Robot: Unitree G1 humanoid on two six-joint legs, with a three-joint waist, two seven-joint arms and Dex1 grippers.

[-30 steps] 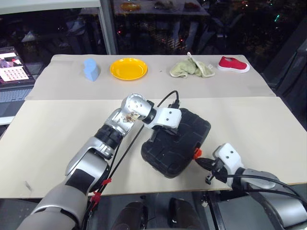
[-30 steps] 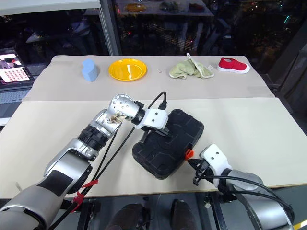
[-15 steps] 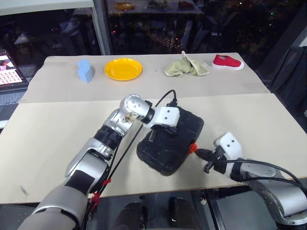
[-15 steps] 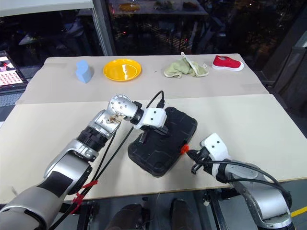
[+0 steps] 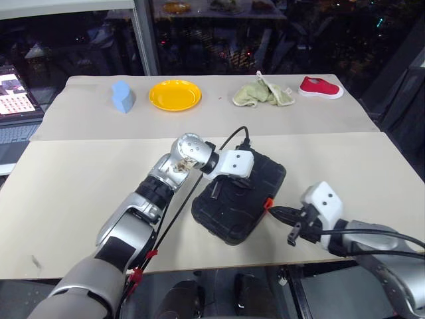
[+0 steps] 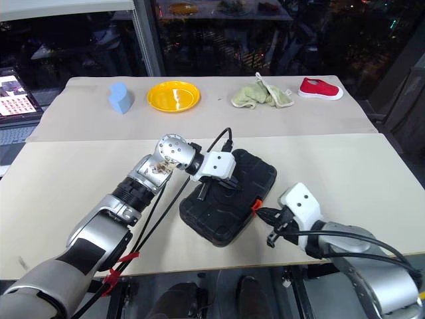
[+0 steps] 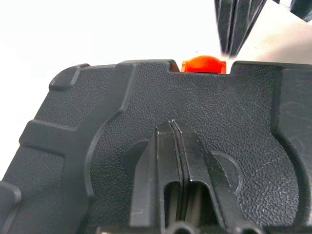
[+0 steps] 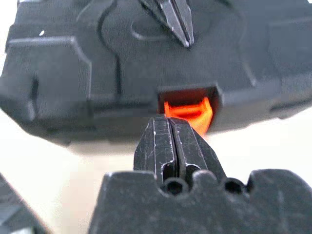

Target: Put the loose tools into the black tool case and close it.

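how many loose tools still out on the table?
0. None lie on the table; the black tool case is shut, so any inside are hidden. Left gripper rests on its lid, right gripper at its orange latch.

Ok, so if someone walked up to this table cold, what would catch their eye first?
Probably the black tool case, lying shut near the front edge of the table, with the left gripper pressed shut on its lid. Next, its small orange latch with the shut right gripper pointing right at it. Along the far edge, a yellow plate and a red shoe stand out.
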